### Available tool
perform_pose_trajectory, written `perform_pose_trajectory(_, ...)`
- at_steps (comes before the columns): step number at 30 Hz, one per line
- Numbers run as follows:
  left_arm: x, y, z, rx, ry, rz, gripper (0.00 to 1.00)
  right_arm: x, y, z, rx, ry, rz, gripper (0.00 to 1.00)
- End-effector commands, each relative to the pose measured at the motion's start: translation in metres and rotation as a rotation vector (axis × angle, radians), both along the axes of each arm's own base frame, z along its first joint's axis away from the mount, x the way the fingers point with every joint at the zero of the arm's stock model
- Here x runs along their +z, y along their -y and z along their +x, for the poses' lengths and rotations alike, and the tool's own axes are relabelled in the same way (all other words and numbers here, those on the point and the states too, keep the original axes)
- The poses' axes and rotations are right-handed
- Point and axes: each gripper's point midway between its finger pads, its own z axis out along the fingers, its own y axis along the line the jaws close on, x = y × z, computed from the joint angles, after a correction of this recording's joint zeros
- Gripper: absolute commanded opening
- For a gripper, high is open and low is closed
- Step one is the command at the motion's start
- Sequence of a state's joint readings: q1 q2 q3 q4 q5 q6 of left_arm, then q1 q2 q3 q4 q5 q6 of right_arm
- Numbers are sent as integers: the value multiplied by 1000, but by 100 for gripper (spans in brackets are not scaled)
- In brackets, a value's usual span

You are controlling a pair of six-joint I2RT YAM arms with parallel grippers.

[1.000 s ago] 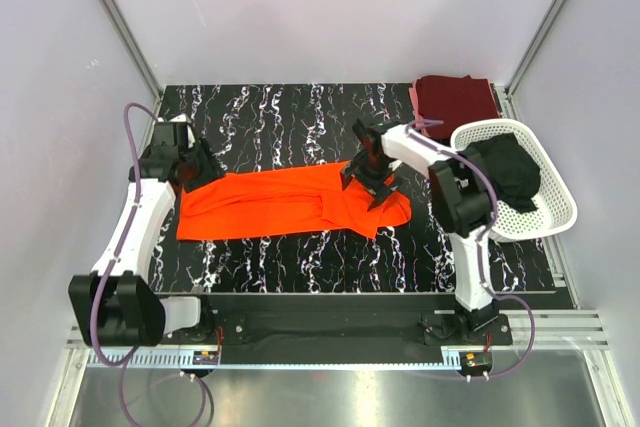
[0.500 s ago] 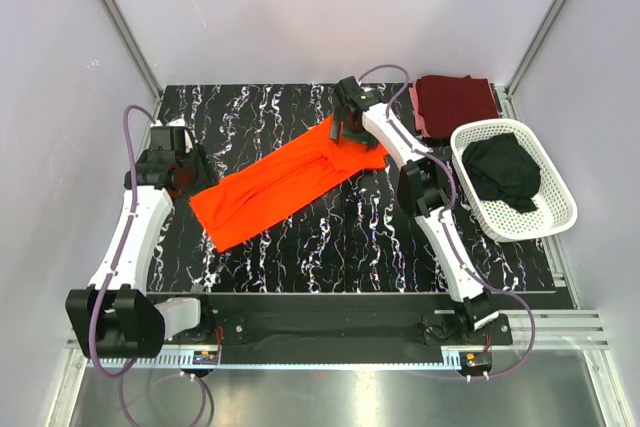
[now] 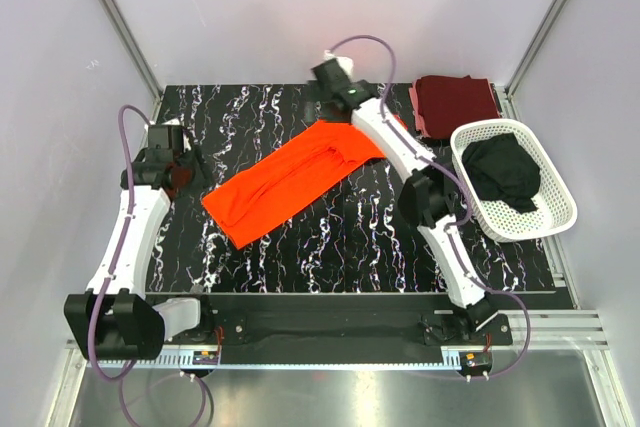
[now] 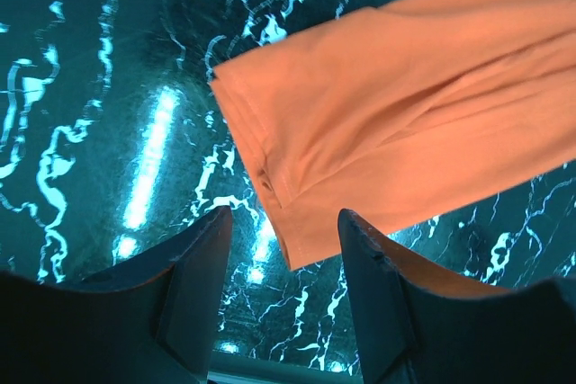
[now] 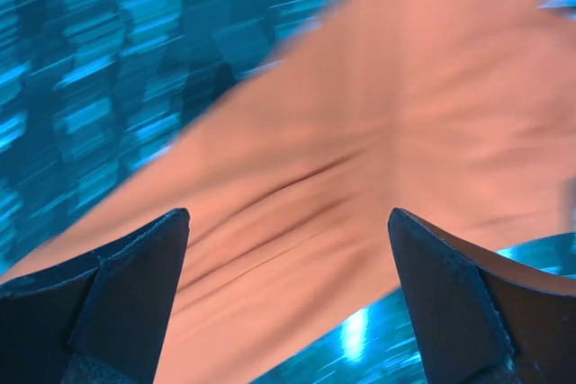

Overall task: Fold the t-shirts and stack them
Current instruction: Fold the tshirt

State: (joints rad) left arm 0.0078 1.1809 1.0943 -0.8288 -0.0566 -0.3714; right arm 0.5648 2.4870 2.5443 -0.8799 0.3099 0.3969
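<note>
left gripper [image 4: 283,222]: left part of the frame in the top view, over the table's left side, jaws spread, nothing between them. its wrist view looks down on the near corner of the orange shirt [image 3: 295,179], not touching it.

orange shirt: middle of the table, lying flat as a long narrow strip. judged folded lengthwise only; cross-folds left to do.

right gripper [image 5: 283,222]: reached to the upper middle of the top view, over the strip's far end. jaws wide apart and empty; cloth below is blurred, so contact cannot be told.

maroon shirt [image 3: 455,102]: upper right corner of the table, a neat square packet. looks done, and lies on top of a folded pink shirt.

black shirt [image 3: 505,172]: right of the frame, crumpled in the basket [image 3: 560,212], not yet started.

progress, as a judgement: two of four folded, one partway, one untouched, a stack of two so far. roughly halfway along.

orange strip, long axis: diagonal, lower left to upper right in the top view. lower-left end is squared, with a seam line showing in the left wrist view. which end holds the collar cannot be told.
</note>
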Motion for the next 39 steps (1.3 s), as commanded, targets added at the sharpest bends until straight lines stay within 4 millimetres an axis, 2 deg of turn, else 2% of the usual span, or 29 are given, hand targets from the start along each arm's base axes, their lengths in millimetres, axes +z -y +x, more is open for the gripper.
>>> perform_pose_trajectory(1, 42, -17, 3, 105, 115, 51, 56, 39, -106, -79, 195, 19, 100, 100)
perform_pose_trajectory(2, 51, -22, -2, 141, 142, 67, 56, 42, -118, -91, 216, 6, 112, 100)
perform_pose_trajectory(3, 59, -35, -5, 215, 162, 104, 57, 33, -143, -112, 263, -8, 110, 100)
perform_pose_trajectory(5, 69, -46, -20, 279, 183, 142, 59, 29, -166, -127, 306, -4, 122, 100)
perform_pose_trajectory(6, 72, -56, -28, 323, 185, 179, 59, 21, -182, -143, 326, -26, 135, 100)
perform_pose_trajectory(8, 80, -60, -38, 336, 220, 194, 60, 11, -195, -153, 330, -43, 154, 100)
perform_pose_trajectory(9, 78, -59, -43, 337, 222, 191, 60, -3, -201, -157, 323, -63, 152, 100)
perform_pose_trajectory(11, 80, -56, -49, 332, 244, 171, 60, -13, -213, -168, 331, -67, 149, 100)
perform_pose_trajectory(12, 85, -52, -55, 329, 278, 140, 60, -27, -218, -171, 337, -73, 130, 100)
perform_pose_trajectory(13, 82, -49, -59, 324, 280, 127, 60, -29, -228, -178, 358, -56, 125, 100)
perform_pose_trajectory(14, 81, -46, -62, 319, 293, 102, 60, -44, -230, -178, 352, -49, 90, 100)
perform_pose_trajectory(15, 86, -44, -69, 319, 326, 88, 60, -50, -234, -181, 359, -45, 78, 98)
perform_pose_trajectory(16, 81, -43, -73, 317, 325, 82, 60, -50, -239, -185, 364, -36, 79, 97)
perform_pose_trajectory(17, 80, -42, -76, 317, 335, 73, 60, -63, -240, -187, 358, -36, 55, 97)
perform_pose_trajectory(20, 78, -39, -88, 316, 358, 53, 60, -84, -245, -190, 367, -22, 19, 94)
perform_pose_trajectory(24, 77, -33, -102, 304, 362, 22, 60, -104, -252, -193, 373, -32, 14, 91)
perform_pose_trajectory(27, 81, -32, -111, 297, 389, 12, 60, -122, -241, -204, 368, -56, -70, 91)
perform_pose_trajectory(28, 83, -32, -113, 294, 399, 12, 60, -139, -227, -214, 368, -105, -132, 91)
perform_pose_trajectory(30, 85, -32, -118, 295, 414, 16, 60, -147, -214, -230, 375, -153, -186, 92)
perform_pose_trajectory(31, 86, -33, -119, 295, 415, 18, 60, -166, -192, -243, 379, -213, -270, 95)
perform_pose_trajectory(32, 84, -32, -120, 291, 407, 17, 60, -156, -185, -248, 384, -217, -288, 96)
perform_pose_trajectory(33, 82, -31, -121, 287, 401, 13, 60, -175, -160, -262, 384, -272, -369, 97)
perform_pose_trajectory(34, 81, -30, -120, 281, 395, 11, 60, -175, -150, -267, 386, -285, -389, 97)
perform_pose_trajectory(35, 78, -26, -120, 255, 384, 2, 60, -155, -144, -271, 392, -278, -374, 98)
perform_pose_trajectory(36, 76, -23, -118, 238, 374, -4, 60, -155, -134, -276, 397, -289, -390, 99)
perform_pose_trajectory(37, 71, -20, -117, 217, 358, -10, 59, -171, -110, -288, 402, -326, -436, 99)
perform_pose_trajectory(38, 68, -14, -116, 179, 351, -22, 59, -150, -106, -292, 412, -312, -402, 100)
perform_pose_trajectory(39, 65, -11, -114, 163, 340, -27, 58, -146, -97, -297, 426, -318, -405, 100)
